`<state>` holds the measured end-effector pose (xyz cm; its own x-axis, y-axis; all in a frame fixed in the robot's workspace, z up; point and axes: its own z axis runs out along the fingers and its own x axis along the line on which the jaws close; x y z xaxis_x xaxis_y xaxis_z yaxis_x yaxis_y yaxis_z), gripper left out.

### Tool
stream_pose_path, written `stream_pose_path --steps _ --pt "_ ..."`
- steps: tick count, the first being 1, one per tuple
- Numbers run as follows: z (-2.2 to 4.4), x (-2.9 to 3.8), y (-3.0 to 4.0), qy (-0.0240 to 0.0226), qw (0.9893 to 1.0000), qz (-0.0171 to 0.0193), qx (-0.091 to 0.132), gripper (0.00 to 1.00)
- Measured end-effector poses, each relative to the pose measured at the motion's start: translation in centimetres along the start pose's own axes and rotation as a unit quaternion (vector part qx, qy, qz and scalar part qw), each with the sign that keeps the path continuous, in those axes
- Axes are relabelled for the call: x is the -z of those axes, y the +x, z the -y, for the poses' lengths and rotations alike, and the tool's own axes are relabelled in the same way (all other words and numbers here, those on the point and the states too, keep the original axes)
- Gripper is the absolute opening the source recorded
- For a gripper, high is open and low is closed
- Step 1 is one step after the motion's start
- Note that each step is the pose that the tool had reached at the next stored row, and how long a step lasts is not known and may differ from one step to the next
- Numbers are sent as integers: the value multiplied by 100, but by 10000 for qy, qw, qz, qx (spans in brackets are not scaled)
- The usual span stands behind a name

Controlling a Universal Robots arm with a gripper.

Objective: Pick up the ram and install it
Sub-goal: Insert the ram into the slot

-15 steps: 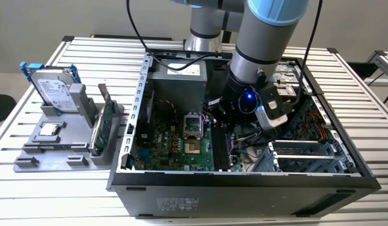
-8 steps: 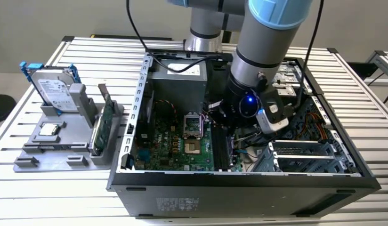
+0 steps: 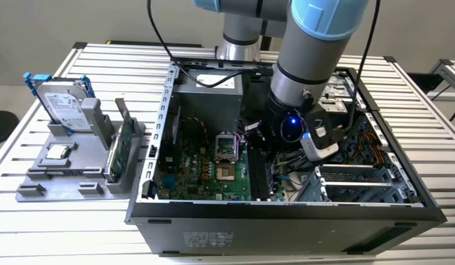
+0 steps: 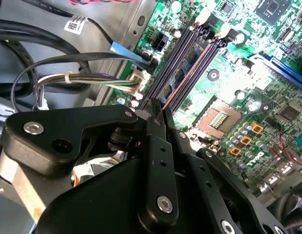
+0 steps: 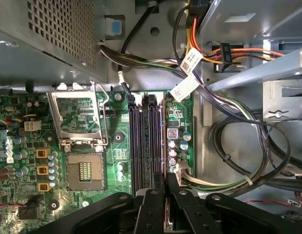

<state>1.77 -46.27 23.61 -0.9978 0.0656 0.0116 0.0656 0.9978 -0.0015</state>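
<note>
Exterior view: arm (image 3: 308,66) reaches down into the open PC case (image 3: 286,221), right of centre frame, and its wrist covers the pincer tips. Motherboard (image 3: 205,171) lies flat in the case's left half.

Both wrist views show what that one hides. The pincer (image 5: 165,195) (image 4: 158,109) has its black fingers (image 5: 151,209) pressed together on the ram (image 5: 165,146) (image 4: 187,73). The ram is seen edge-on, a thin orange-brown line running out from the fingertips. It lies along the memory slots (image 5: 143,141), at the outer slot. Can't tell whether it's seated or just above.

First wrist view: open CPU socket (image 5: 85,170) beside the slots. Cable bundle (image 5: 229,161) loops on the other side, close but not across the slots.

Exterior view's left, on the table (image 3: 36,221): grey holder (image 3: 65,165) with upright hard drive (image 3: 64,105), green card (image 3: 118,152) and a processor chip (image 3: 58,152), well apart from the pincer.
</note>
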Motion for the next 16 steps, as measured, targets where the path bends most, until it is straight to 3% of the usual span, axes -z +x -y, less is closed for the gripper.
stream_pose_path --steps 7,16 --pt "46 -32 -3 6 10000 1 0 0" --pt "51 -63 -3 15 10000 6 0 0"
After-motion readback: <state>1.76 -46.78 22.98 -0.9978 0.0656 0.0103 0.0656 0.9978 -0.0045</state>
